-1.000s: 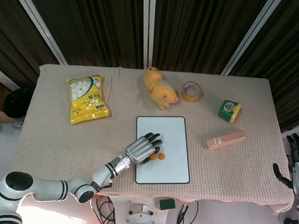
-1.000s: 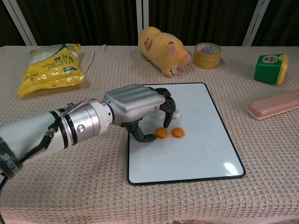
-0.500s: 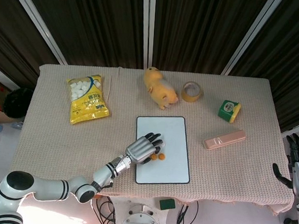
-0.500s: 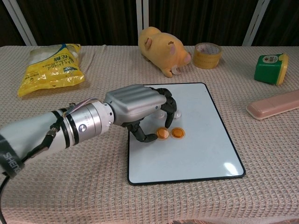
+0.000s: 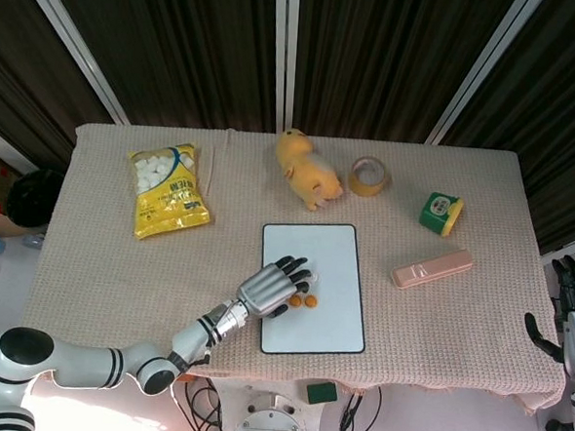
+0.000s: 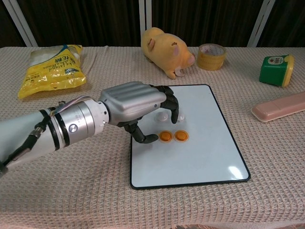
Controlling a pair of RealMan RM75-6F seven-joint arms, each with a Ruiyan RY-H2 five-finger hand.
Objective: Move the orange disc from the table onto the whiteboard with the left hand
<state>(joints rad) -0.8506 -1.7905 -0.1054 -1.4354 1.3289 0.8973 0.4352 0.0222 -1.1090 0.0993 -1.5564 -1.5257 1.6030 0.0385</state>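
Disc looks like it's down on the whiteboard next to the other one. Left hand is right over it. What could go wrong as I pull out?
1. The left hand has fingers curled close beside the two orange discs; a low, sideways retreat could drag one off the whiteboard.
2. Two small white pieces lie partly hidden under the fingers and could get knocked.
3. Lifting forward risks brushing the plush toy just beyond the board.
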